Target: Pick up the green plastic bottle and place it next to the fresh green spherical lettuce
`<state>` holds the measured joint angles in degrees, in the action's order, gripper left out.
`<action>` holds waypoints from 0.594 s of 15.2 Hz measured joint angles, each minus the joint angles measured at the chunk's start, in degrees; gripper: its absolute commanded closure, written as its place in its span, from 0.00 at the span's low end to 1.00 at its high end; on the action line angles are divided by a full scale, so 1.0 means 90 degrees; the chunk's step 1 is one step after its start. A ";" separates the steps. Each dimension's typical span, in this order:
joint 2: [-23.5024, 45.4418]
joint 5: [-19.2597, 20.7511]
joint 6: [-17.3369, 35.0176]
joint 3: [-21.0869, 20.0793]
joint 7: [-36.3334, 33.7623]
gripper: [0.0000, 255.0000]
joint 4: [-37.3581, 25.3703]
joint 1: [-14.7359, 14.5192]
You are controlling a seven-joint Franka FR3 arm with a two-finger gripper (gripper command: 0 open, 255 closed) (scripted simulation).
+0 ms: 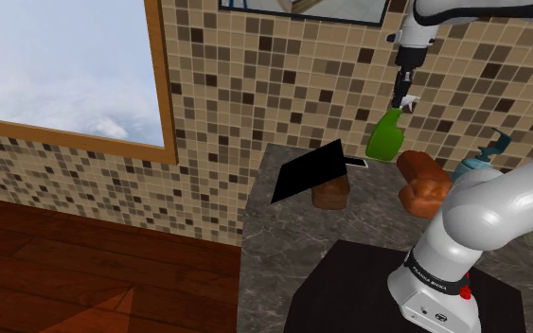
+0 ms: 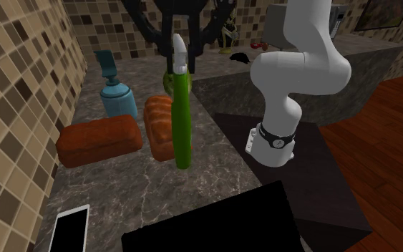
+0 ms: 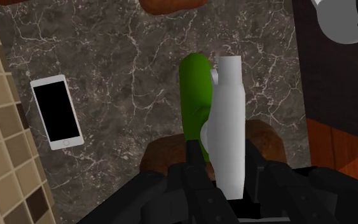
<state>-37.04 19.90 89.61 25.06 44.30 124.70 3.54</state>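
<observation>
Green bottle (image 1: 383,138) hanging from the black gripper (image 1: 405,98), clear of the dark marbled counter (image 1: 283,236)

Green in the body and white in the spray head (image 2: 180,51), it hangs neck up with the fingers (image 3: 195,167) pinching the head from both sides; in the wrist view the green body (image 3: 195,95) points away from the hand, over the counter and a round brown lump (image 3: 161,158) below. In the shoulder view it sits against the tiled wall (image 1: 255,85), between a tilted black panel (image 1: 313,170) and a brown loaf (image 1: 423,182). The second exterior view shows two loaves, a long one (image 2: 96,140) and one (image 2: 158,126) just behind the bottle, with a teal spray bottle (image 2: 114,90) near the wall. A white-edged phone (image 3: 56,112) lies flat on the counter, well apart from the bottle
</observation>
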 measured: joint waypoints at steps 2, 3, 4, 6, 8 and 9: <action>0.0014 -0.0018 -0.0150 -0.0023 0.0033 1.00 -0.0165 -0.0004; 0.0042 -0.0032 -0.0212 -0.0033 0.0043 1.00 -0.0255 -0.0013; 0.0080 -0.0051 -0.0300 -0.0046 0.0060 1.00 -0.0382 -0.0024; 0.0124 -0.0073 -0.0463 -0.0064 0.0101 1.00 -0.0590 -0.0034; 0.0176 -0.0105 -0.0618 -0.0097 0.0118 1.00 -0.0794 -0.0051; 0.0206 -0.0115 -0.0697 -0.0102 0.0141 1.00 -0.0906 -0.0057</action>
<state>-35.18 18.87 83.34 24.14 45.57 116.55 3.03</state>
